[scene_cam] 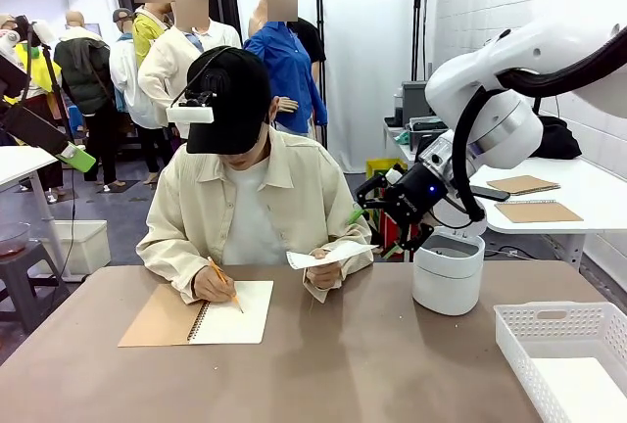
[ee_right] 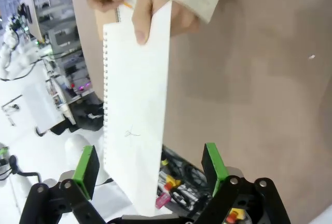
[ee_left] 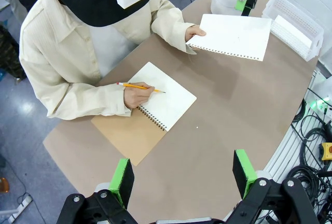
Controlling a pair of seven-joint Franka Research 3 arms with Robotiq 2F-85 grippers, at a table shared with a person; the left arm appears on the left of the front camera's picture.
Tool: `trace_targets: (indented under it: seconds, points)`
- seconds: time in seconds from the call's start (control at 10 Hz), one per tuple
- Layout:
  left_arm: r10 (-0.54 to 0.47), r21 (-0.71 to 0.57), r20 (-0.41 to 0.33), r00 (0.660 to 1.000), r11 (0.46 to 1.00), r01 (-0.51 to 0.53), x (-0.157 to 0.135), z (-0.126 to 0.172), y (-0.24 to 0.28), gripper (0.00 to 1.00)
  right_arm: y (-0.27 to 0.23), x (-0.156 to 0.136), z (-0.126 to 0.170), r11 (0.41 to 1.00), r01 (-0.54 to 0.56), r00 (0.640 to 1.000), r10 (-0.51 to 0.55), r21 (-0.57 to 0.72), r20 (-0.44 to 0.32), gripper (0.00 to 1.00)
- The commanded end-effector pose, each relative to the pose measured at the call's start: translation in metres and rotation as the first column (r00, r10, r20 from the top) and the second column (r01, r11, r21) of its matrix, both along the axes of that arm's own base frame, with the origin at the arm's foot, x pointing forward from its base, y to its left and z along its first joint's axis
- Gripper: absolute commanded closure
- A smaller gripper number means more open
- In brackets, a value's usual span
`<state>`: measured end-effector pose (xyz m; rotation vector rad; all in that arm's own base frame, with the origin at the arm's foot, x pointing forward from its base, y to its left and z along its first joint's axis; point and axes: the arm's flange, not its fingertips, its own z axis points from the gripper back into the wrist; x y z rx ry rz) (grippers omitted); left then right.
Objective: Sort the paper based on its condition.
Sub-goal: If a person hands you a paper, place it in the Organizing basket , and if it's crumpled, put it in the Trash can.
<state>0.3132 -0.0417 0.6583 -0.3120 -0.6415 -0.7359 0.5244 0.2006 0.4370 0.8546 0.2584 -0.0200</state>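
Between the spread green pads of your right claw [ee_right: 149, 163], which is released and holds nothing, a white sheet of paper [ee_right: 137, 105] with a punched edge runs lengthwise, touching neither pad. The person's hand [ee_right: 142, 24] pinches the sheet's far end. Your left claw [ee_left: 183, 171] is also released and empty, hanging over bare table [ee_left: 233, 110]. Ahead of it lies an open spiral notebook [ee_left: 171, 102], where the person's other hand [ee_left: 136, 95] holds a pencil [ee_left: 137, 86]. The paper is farther beyond.
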Motion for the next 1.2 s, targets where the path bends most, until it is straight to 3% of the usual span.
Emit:
trace_targets:
  seconds: [0.0, 0.3, 0.4, 0.8, 0.9, 1.1]
  points:
    - [0.001, -0.003, 0.003, 1.000, 1.000, -0.001, 0.000, 0.000, 0.000, 0.00, 0.015, -0.004, -0.003, 0.998, 0.019, 0.996, -0.014, 0.062, -0.085, 0.00]
    - [0.001, -0.003, 0.003, 1.000, 1.000, -0.001, 0.000, 0.000, 0.000, 0.00, 0.023, -0.008, -0.023, 0.999, 0.025, 0.992, -0.020, 0.036, -0.124, 0.00]
    - [0.001, -0.003, 0.003, 1.000, 1.000, -0.001, 0.000, 0.000, 0.000, 0.00, 0.023, -0.009, -0.028, 0.995, 0.007, 0.991, 0.007, 0.101, -0.137, 0.04]
    - [0.001, -0.003, 0.003, 1.000, 1.000, -0.001, 0.000, 0.000, 0.000, 0.00, 0.017, -0.003, -0.034, 0.989, 0.059, 0.981, -0.033, 0.135, -0.189, 0.84]
    - [0.001, -0.003, 0.003, 1.000, 1.000, -0.001, 0.000, 0.000, 0.000, 0.00, 0.016, -0.003, -0.036, 0.989, 0.065, 0.979, -0.037, 0.136, -0.200, 1.00]
    - [0.001, -0.003, 0.003, 1.000, 1.000, -0.001, 0.000, 0.000, 0.000, 0.00, 0.016, -0.004, -0.037, 0.989, 0.058, 0.979, -0.029, 0.137, -0.204, 1.00]
